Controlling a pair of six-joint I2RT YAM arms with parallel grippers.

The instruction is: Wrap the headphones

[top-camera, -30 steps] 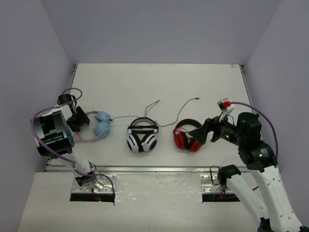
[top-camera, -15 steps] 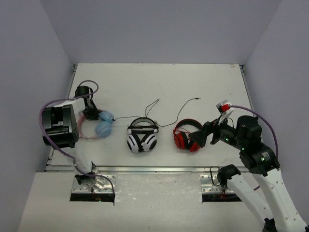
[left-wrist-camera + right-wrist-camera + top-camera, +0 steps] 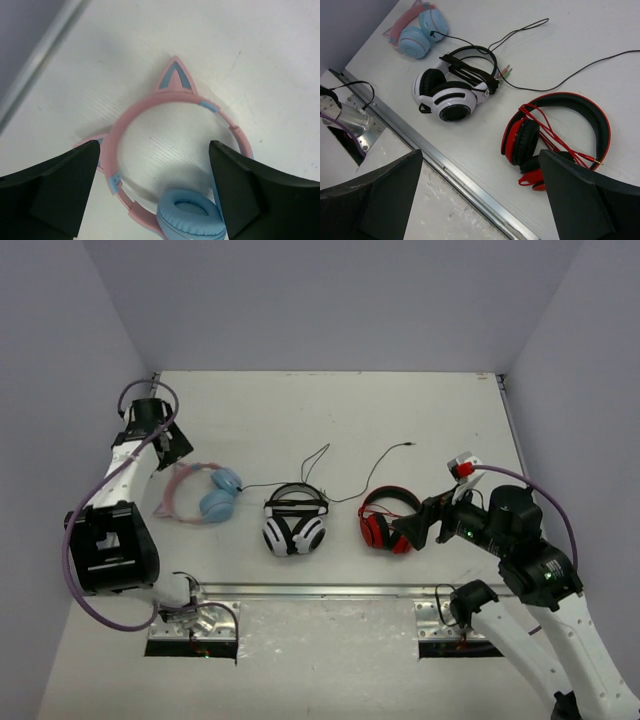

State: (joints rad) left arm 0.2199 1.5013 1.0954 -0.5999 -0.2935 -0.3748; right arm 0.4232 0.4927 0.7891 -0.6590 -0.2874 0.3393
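- One wide-open right gripper (image 3: 480, 155) nearest, hanging beside the red-and-black pair (image 3: 388, 520) on the surface (image 3: 330, 410).
- Left side: the headphones (image 3: 205, 495) lie flat, cable (image 3: 255, 483) trailing right toward the white-and-black pair (image 3: 295, 523).
- Farther back, left gripper (image 3: 154, 150) spread open, facing the pink headband (image 3: 165, 98); pull carelessly and that cable could snag its neighbour.

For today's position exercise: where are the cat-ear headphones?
In the top view, the cat-ear headphones lie at the left of the table, left of the white-and-black headphones, near the left gripper.
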